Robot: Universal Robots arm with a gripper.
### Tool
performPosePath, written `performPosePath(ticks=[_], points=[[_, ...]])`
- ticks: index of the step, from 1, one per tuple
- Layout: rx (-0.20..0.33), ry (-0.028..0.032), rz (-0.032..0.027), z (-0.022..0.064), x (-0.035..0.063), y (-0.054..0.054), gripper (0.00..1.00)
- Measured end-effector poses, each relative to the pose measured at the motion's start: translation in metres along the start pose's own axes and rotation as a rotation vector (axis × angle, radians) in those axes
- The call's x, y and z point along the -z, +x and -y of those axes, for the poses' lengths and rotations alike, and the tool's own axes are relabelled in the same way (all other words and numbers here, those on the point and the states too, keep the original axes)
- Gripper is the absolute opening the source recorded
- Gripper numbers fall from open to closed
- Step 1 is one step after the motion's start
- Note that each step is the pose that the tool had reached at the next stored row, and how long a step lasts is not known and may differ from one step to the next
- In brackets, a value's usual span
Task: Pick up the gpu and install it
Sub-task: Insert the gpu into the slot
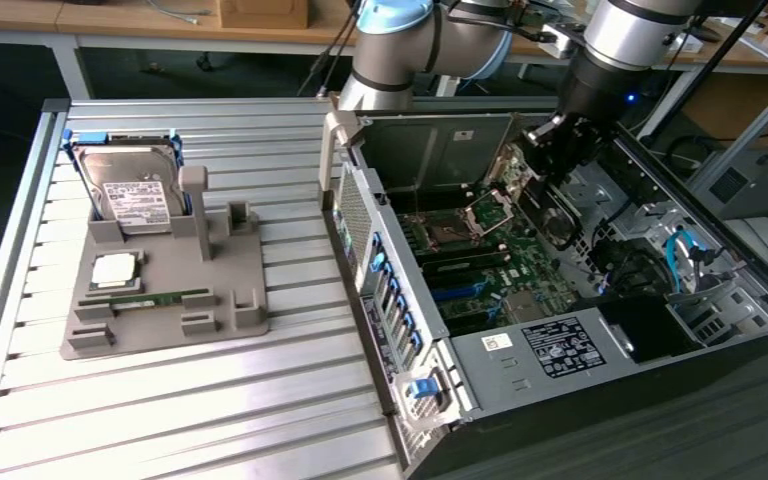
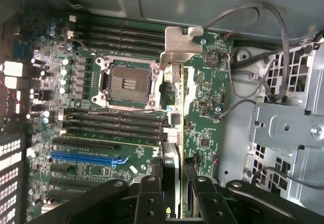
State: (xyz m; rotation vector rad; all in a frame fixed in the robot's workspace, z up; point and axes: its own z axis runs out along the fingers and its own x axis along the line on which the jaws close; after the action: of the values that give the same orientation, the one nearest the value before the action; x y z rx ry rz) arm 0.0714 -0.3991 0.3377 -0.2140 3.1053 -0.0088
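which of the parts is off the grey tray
The gpu, gripped in the pincer inside the case; hard drive, processor and memory stick sit on the tray.

Looks like a robotics lab: slatted aluminium workbench, open desktop computer case with bare motherboard, grey parts fixture holding a hard drive, robot arm overhead, cable-strewn wooden desks behind.

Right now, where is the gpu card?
The gpu is inside the open computer case on the exterior view's right. The gripper holds it over the green motherboard, beside the processor socket.
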Motion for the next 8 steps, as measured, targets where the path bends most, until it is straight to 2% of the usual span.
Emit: performPosePath(ticks=[8], points=[[0.083,-0.0023,0.0007,0.0,-0.0001,0.0,0.27]])
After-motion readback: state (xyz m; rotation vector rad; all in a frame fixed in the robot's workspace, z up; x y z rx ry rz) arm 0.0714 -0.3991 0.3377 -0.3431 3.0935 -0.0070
